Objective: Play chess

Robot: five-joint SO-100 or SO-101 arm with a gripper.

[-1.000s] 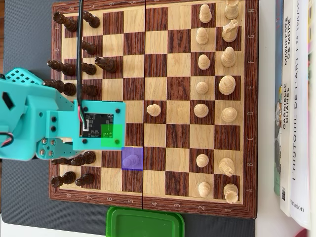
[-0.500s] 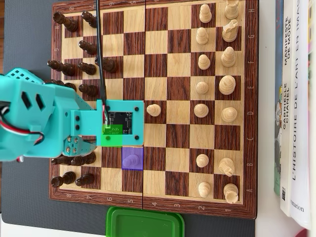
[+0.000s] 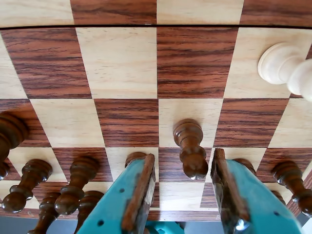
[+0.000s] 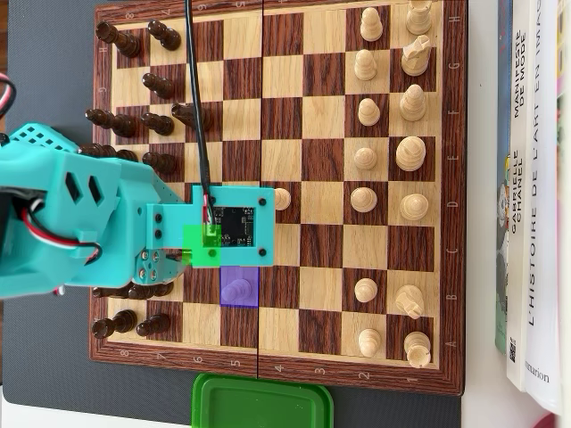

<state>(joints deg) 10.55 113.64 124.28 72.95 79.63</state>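
In the wrist view my gripper [image 3: 184,160] is open, with its teal jaws and brown pads [image 3: 141,187] low over the wooden chessboard [image 3: 119,63]. A dark pawn [image 3: 189,146] stands on a light square just ahead. Its head sits between the two fingertips and touches neither. A white piece [image 3: 285,66] stands further ahead on the right. In the overhead view the teal arm [image 4: 80,223] reaches in from the left, and its camera plate [image 4: 227,223] hides the fingers and the pawn. A white pawn [image 4: 283,198] shows just past the plate.
Dark pieces [image 3: 73,187] crowd the squares to the left of the jaws, and another [image 3: 292,183] stands to the right. In the overhead view white pieces [image 4: 410,153] fill the right side of the board. A green-tinted square [image 4: 202,245] and a purple-tinted one [image 4: 239,287] are marked. A green box [image 4: 261,401] sits below the board and books [image 4: 531,196] lie on the right.
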